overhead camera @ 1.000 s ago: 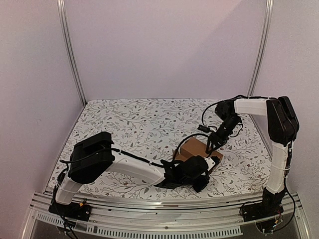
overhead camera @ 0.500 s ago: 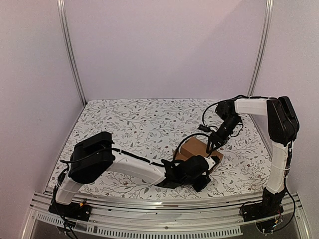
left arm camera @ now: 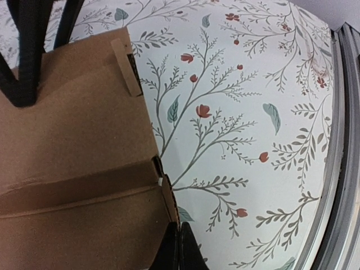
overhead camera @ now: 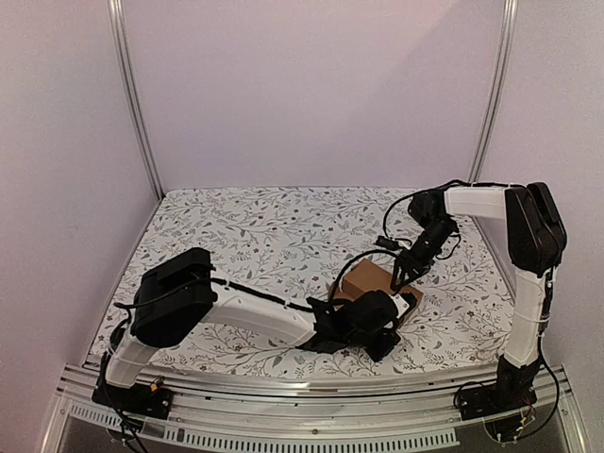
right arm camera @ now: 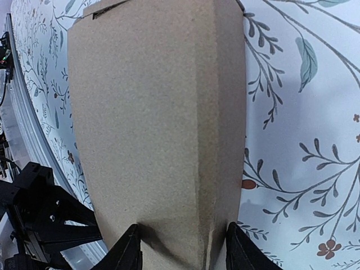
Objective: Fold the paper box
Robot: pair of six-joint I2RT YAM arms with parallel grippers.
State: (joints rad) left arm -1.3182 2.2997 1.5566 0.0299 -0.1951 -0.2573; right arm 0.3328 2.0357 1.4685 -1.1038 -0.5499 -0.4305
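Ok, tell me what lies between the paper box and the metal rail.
Only bare floral tablecloth lies between the paper box and the metal rail; the left wrist view shows it.

In the top view the left gripper [overhead camera: 396, 311] is covering the near end of the paper box [overhead camera: 370, 278], and the right gripper [overhead camera: 402, 279] is looking too small for its contact to be judged. In both wrist views the box is running off the frame, only fingertips [right arm camera: 128, 253] showing
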